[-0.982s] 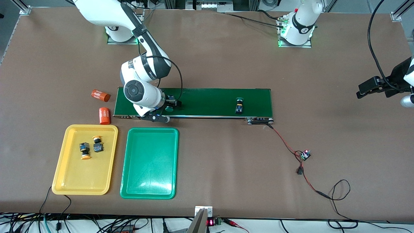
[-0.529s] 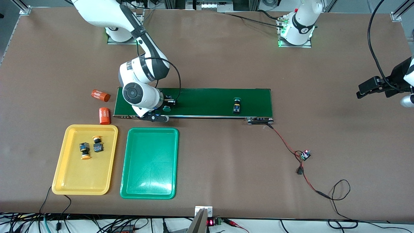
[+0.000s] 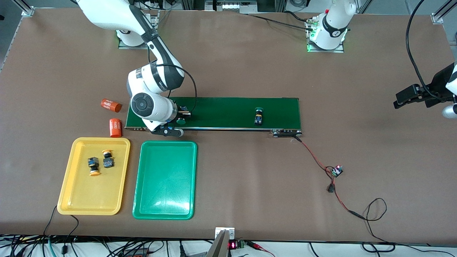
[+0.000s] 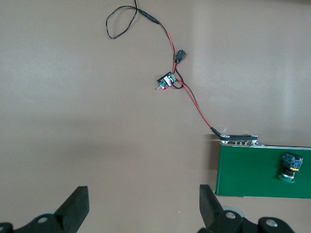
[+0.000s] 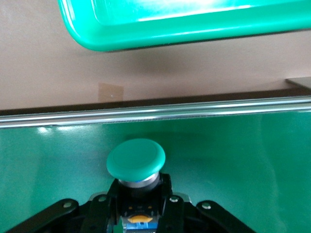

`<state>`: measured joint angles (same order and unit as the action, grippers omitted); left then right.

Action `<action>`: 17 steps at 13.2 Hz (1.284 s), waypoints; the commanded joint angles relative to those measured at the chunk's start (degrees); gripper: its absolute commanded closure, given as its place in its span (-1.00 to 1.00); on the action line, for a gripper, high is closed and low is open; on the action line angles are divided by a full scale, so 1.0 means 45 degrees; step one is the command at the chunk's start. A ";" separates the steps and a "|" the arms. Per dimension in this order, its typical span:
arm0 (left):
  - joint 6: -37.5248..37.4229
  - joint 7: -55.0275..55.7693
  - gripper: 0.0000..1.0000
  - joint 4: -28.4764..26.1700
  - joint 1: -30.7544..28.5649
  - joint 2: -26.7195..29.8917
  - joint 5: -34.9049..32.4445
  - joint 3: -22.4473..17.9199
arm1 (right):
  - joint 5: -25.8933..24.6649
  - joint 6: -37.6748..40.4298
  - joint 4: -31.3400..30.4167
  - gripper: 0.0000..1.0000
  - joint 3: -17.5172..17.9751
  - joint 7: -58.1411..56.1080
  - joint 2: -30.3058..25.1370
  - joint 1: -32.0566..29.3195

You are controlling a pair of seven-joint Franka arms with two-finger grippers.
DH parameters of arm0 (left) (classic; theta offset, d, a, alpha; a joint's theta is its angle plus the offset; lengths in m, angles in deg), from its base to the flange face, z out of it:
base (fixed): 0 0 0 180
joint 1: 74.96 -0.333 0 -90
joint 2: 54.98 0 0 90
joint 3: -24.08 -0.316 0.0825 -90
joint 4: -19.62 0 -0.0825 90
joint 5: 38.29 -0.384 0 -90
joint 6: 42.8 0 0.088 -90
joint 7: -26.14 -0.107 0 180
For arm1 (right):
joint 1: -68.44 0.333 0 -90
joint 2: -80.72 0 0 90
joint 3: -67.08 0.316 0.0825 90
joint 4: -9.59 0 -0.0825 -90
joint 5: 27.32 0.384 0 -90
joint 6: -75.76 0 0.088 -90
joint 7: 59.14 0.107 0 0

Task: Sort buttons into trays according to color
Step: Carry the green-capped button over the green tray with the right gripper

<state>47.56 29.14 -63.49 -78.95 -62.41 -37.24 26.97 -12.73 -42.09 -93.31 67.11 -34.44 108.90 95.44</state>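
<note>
Writing: two orange cylinders (image 3: 111, 105) (image 3: 115, 127) carry white print, too small to read; small print on the right arm's wrist link, unreadable too. A red lit display (image 3: 232, 245) sits at the bench (image 3: 250, 178) edge nearest the front camera, digits not legible.

Counts: four buttons, two trays, two orange cylinders, one conveyor belt (image 3: 221, 110), one small circuit board (image 3: 336, 171) with red-black wires.

Two yellow-capped buttons (image 3: 93, 165) (image 3: 107, 159) lie on their sides in the yellow tray (image 3: 71, 200), close together, not touching. Green tray (image 3: 157, 210) just beside the yellow one, toward the left arm's end; holds nothing. Both trays are nearer the front camera than the belt.

One green-capped button (image 5: 136, 165) on the belt at the right arm's end, near the belt edge facing the trays. Right gripper (image 3: 180, 115) is down on it, fingers (image 5: 171, 209) clamped on its black-and-blue body, green cap sticking out past the fingertips; right wrist view shows it plainly.

Second green-capped button (image 3: 258, 116) lies on its side on the belt, toward the left arm's end, well apart from the first; also seen in the left wrist view (image 4: 290, 167).

Left gripper (image 4: 143, 208) waits up in the air over bare bench past the belt's end, fingers (image 4: 75, 208) wide apart, holding nothing.

Orange cylinders lie on the bench just off the belt's right-arm end, one farther from the camera than the other.
</note>
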 commanded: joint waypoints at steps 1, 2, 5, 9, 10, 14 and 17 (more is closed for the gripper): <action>-0.0198 -0.0218 -1.00 0.0206 -0.0070 -0.0046 0.0313 -0.0038 | 0.0040 0.1439 0.1144 0.79 -0.0317 -0.0177 -0.0129 -0.0023; -0.0198 -0.0237 -1.00 0.0206 -0.0070 -0.0066 0.0313 -0.0038 | 0.0001 0.1867 0.1612 0.79 -0.0628 -0.0351 -0.0130 -0.0042; -0.0159 -0.0237 -1.00 0.0245 -0.0051 -0.0066 0.0313 -0.0038 | 0.0138 0.2536 0.2649 0.79 -0.1604 -0.2202 -0.0013 -0.0315; -0.0159 -0.0237 -1.00 0.0245 -0.0051 -0.0085 0.0333 0.0001 | -0.0289 0.1000 0.3550 0.79 -0.2231 -0.3476 0.0766 -0.0668; -0.0159 -0.0237 -1.00 0.0245 -0.0051 -0.0085 0.0333 0.0001 | -0.0717 0.0142 0.3550 0.79 -0.2233 -0.3439 0.1020 -0.0668; -0.0100 -0.0237 -1.00 0.0245 -0.0051 -0.0124 0.0333 0.0001 | -0.1365 -0.1717 0.3550 0.79 -0.2233 -0.3438 0.1840 -0.0609; 0.0095 -0.0237 -1.00 0.0245 -0.0051 -0.0125 0.0333 0.0001 | -0.1560 -0.3514 0.3512 0.78 -0.2233 -0.3419 0.2524 -0.0472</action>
<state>47.76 29.14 -63.49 -78.98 -62.46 -37.21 27.00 -18.56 -54.96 -79.04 57.26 -49.35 118.11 92.93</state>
